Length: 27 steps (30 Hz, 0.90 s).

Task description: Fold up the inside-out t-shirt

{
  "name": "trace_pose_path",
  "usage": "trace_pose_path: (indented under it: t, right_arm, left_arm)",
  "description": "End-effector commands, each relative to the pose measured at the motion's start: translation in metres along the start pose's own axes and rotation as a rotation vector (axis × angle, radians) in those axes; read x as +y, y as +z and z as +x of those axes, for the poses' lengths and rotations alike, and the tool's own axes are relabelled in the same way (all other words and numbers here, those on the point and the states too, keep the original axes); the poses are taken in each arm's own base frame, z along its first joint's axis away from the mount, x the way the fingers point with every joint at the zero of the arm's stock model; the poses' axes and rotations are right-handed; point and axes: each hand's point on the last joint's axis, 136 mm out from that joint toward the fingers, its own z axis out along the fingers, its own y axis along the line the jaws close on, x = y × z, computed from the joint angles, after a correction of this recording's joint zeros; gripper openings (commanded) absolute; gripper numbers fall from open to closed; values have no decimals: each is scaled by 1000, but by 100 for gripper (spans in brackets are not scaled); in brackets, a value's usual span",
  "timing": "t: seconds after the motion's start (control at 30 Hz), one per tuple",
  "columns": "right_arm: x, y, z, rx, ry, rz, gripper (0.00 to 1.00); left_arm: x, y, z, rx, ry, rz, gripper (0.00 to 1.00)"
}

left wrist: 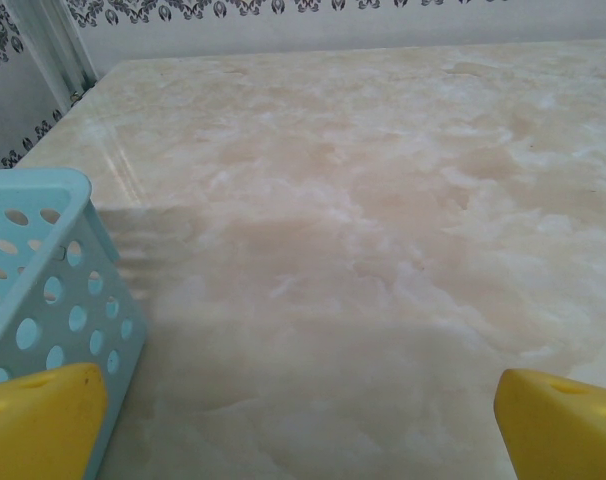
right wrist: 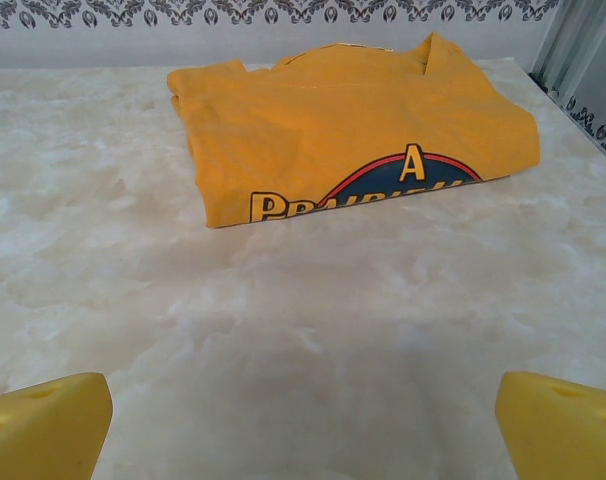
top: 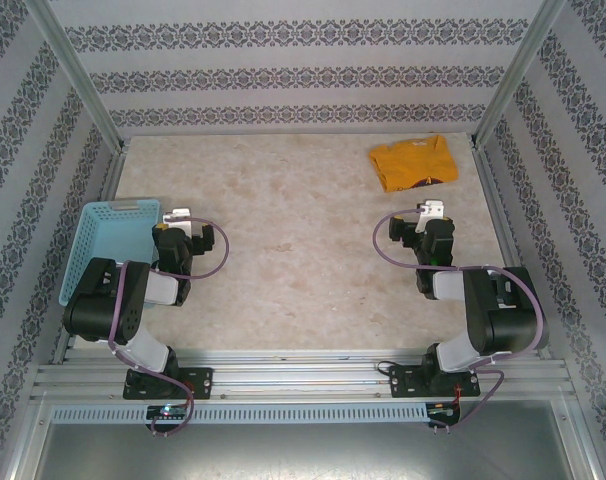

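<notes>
**Item 1. Inside-out t-shirt (top: 414,163).** Mustard orange-yellow cotton. It lay folded into a compact, roughly rectangular bundle at the far right corner of the counter (top: 293,230), close to the back and right edges. The right wrist view showed the t-shirt (right wrist: 353,130) flat on the counter (right wrist: 283,320). A dark round emblem with a red rim and cream lettering faced up and was cut off by the near fold. A sleeve edge stuck out at the bundle's left end. Nothing touched it.

**Item 2. Right gripper (top: 430,225).** It was poised over the right half of the counter, on the near side of the t-shirt and apart from it. In its own camera, the right gripper (right wrist: 303,425) had its yellow fingers (right wrist: 563,425) spread wide, with bare counter between them and nothing held.

**Item 3. Left gripper (top: 180,225).** It was poised over the left half of the counter. In its own camera, the left gripper (left wrist: 303,425) had its yellow fingers (left wrist: 43,425) spread wide and holding nothing, over bare counter (left wrist: 363,250).

**Item 4. Basket (top: 123,207).** Light blue plastic with perforated walls. It stood at the left edge of the counter, just beside the left gripper. One corner of the basket (left wrist: 43,290) appeared next to the left-hand finger. Whether the two touched could not be told.

**Item 5. Counter.** A pale, marble-patterned surface.
</notes>
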Motion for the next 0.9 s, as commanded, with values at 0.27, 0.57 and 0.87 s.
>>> trace_pose_path:
  t: [0.27,0.57,0.87]
  right_arm:
    - [1,-1,-9,-38,-13,4,98]
    - [1,-1,-9,-39,-13,4,98]
    - [1,0,-10,-35,-11,1,98]
  left_arm:
    - [7,1,-8,-16,-26,-28,100]
    - [7,1,-8,-16,-26,-28,100]
    - [7,1,-8,-16,-25,-28,100]
